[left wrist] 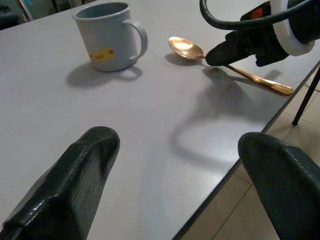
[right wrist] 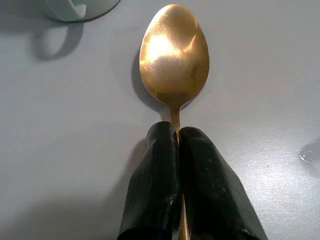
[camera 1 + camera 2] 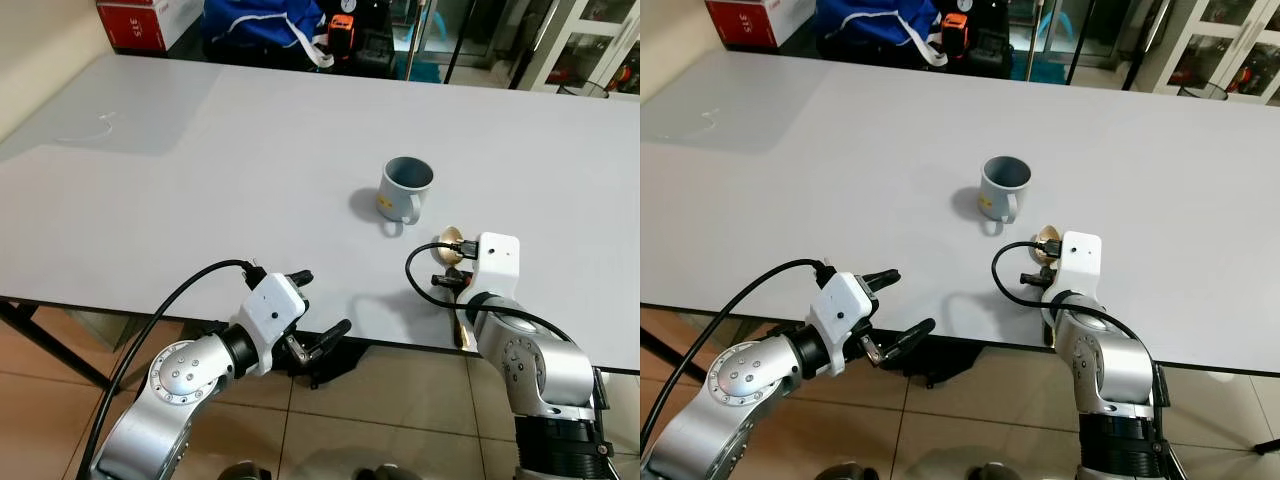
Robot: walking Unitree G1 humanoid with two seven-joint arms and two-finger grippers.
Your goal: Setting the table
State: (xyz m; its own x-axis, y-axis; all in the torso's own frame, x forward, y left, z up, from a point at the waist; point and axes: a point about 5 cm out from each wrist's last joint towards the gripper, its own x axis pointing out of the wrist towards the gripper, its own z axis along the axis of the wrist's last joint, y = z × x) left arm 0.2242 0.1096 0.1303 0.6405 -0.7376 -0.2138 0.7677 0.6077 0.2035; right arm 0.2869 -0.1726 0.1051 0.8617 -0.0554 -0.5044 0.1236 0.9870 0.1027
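A grey mug (image 3: 406, 188) with a yellow label stands upright on the white table (image 3: 200, 170), its handle toward the front edge. Beside it, nearer me, lies a gold spoon (image 2: 174, 55), bowl up and pointing at the mug. My right gripper (image 2: 176, 131) is shut on the spoon's neck just behind the bowl, low over the table; the handle runs back under the fingers toward the edge (image 1: 260, 82). My left gripper (image 3: 322, 302) stands open at the table's front edge, left of the spoon, with nothing between its fingers (image 1: 75, 175).
A red and white box (image 3: 140, 22), a blue bag (image 3: 260, 20) and an orange device (image 3: 342, 30) sit beyond the table's far edge. Glass-door cabinets (image 3: 590, 40) stand at the back right. Tiled floor (image 3: 400, 400) lies below the front edge.
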